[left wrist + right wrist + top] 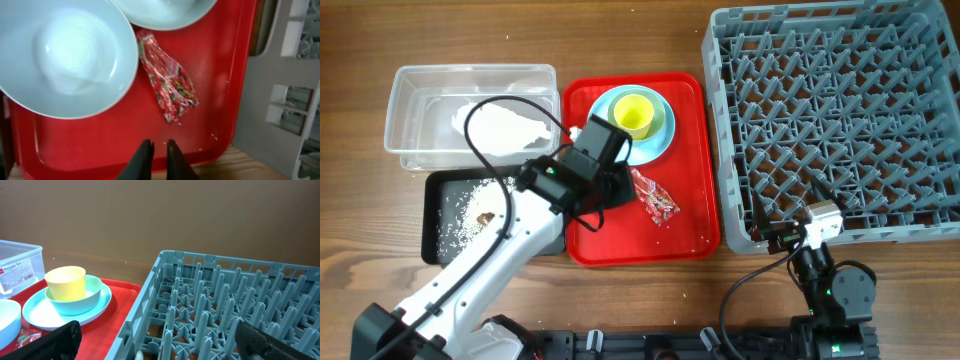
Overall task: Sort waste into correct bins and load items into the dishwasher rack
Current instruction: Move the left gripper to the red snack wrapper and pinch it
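Observation:
The red wrapper [655, 197] lies on the red tray [695, 160], also in the left wrist view [170, 82]. My left gripper [610, 187] hovers over the tray, shut and empty [159, 150], just short of the wrapper and beside the small blue bowl [65, 55]. The yellow cup [633, 114] sits in the green bowl [658, 128] on the blue plate [655, 148]. The napkin [505, 125] lies in the clear tub [410, 85]. Crumbs with a brown lump [480, 213] lie in the black tray [435, 235]. My right gripper [800, 232] is open and empty [165, 345] at the front edge of the dishwasher rack [840, 120]. The sausage stick is out of view.
The rack [225, 310] holds no items among its pegs. The red tray stands between the bins and the rack, its right rim close to the rack wall [270, 100]. Bare wooden table [650, 300] lies in front.

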You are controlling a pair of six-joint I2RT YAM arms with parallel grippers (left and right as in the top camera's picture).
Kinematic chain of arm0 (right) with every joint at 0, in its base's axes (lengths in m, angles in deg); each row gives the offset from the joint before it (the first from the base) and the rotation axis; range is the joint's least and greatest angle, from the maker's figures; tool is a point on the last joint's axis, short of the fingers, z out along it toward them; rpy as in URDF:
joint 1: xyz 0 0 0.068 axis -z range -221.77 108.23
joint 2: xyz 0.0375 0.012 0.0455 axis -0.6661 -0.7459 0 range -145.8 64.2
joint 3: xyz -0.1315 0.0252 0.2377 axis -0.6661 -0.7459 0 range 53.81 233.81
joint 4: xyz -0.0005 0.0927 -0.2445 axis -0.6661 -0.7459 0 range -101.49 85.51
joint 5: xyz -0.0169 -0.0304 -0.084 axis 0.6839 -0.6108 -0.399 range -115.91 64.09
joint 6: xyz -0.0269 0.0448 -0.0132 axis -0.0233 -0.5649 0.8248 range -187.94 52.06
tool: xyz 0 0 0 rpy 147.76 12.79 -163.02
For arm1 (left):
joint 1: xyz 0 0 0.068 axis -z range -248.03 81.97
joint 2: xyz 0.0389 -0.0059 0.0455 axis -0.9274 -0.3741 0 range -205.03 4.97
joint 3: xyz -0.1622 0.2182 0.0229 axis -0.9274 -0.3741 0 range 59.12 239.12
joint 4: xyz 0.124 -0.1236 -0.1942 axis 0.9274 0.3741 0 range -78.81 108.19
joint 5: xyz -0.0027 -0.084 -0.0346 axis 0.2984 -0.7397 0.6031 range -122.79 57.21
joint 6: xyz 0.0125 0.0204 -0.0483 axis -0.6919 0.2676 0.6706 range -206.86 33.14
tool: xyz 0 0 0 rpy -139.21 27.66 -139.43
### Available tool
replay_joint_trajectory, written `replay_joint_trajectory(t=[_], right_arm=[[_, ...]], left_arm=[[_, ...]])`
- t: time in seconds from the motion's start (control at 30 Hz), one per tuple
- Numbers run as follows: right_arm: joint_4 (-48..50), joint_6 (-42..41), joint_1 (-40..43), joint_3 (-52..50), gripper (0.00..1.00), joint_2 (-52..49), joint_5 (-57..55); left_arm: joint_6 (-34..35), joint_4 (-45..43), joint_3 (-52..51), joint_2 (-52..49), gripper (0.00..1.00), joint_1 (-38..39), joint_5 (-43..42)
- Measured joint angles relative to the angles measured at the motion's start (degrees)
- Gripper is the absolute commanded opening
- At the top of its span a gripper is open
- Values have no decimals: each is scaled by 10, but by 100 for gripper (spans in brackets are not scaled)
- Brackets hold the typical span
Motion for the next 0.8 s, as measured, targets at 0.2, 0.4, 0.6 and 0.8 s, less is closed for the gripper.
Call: replay_joint_trajectory(t=[0.2,0.4,0.6,0.8], right_arm=[[0,0,0,0,100,0,0],[0,0,0,0,100,0,0],[0,0,0,0,100,0,0],[0,0,0,0,100,0,0]], left_arm=[[49,-24,0,-20,12,48,-4],[104,-139,0,-66,4,100,-4],[150,-127,0,-104,32,131,38],[110,-62,0,-113,52,130,100]])
